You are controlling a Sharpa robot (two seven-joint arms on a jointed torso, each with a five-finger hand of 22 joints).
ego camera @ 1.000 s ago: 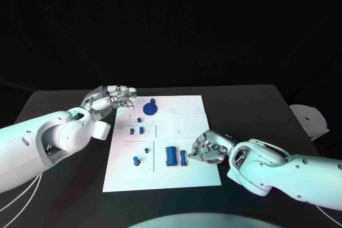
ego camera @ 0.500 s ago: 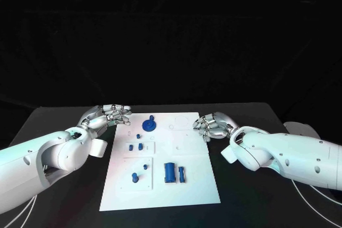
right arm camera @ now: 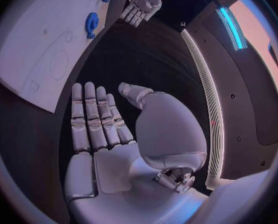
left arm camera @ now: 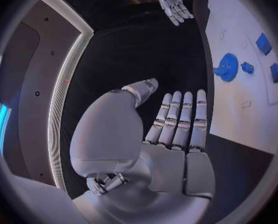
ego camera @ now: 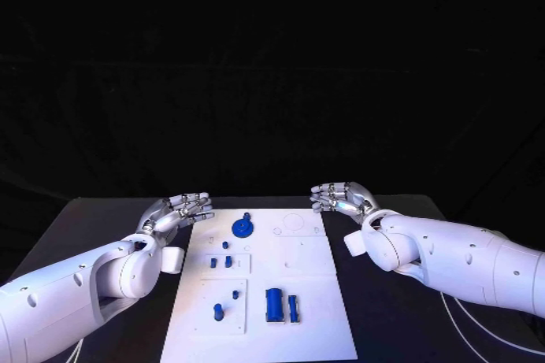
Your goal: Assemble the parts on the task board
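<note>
Both hands spread, holding nothing: left hand (ego camera: 179, 211), right hand (ego camera: 339, 198) | board (ego camera: 306, 300) between them | blue parts (ego camera: 274, 304) lying and standing on board; progress unclear

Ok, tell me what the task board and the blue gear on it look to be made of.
Task board: a flat white plate, matte, with shallow outlined recesses; likely plastic or painted sheet, hard to say which.
Blue gear: uniform saturated blue with a toothed rim and dull sheen, probably moulded or printed plastic.

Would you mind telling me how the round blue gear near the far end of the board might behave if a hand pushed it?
The blue gear looks like stiff, light plastic. Lying flat on the smooth white task board, it would probably slide rather than roll.
</note>
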